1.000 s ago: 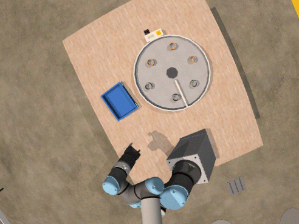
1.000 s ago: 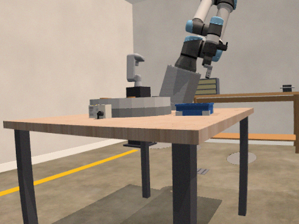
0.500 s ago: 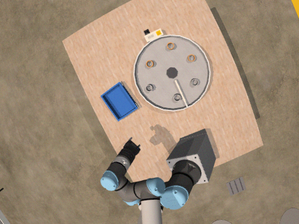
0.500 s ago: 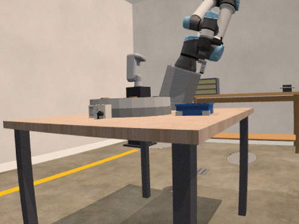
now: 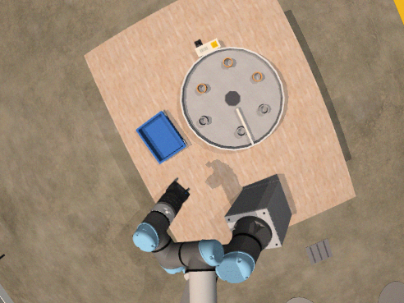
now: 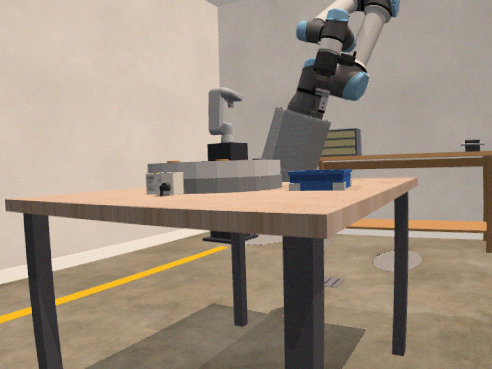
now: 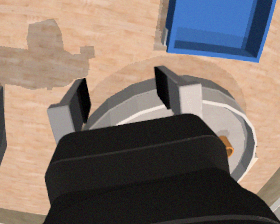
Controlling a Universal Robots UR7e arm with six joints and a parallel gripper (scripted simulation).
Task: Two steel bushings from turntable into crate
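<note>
The round grey turntable (image 5: 232,98) holds three steel bushings, one at its lower left (image 5: 204,121), one at the bottom (image 5: 241,131) and one at the right (image 5: 263,109). Three orange bushings sit on its far half, at the left (image 5: 201,88), the top (image 5: 228,61) and the right (image 5: 257,76). The blue crate (image 5: 161,136) is empty, left of the turntable. My gripper (image 5: 185,190) is open and empty, high above the table's near edge, well short of crate and turntable. In the wrist view the fingers frame the turntable rim (image 7: 188,106), with the crate (image 7: 215,16) beyond.
A grey pedestal box (image 5: 260,209) carries the arm base at the table's near right. A small control box (image 5: 207,47) sits behind the turntable. A white bar (image 5: 245,126) lies on the disc from hub to rim. A small light grey robot arm stands off the table.
</note>
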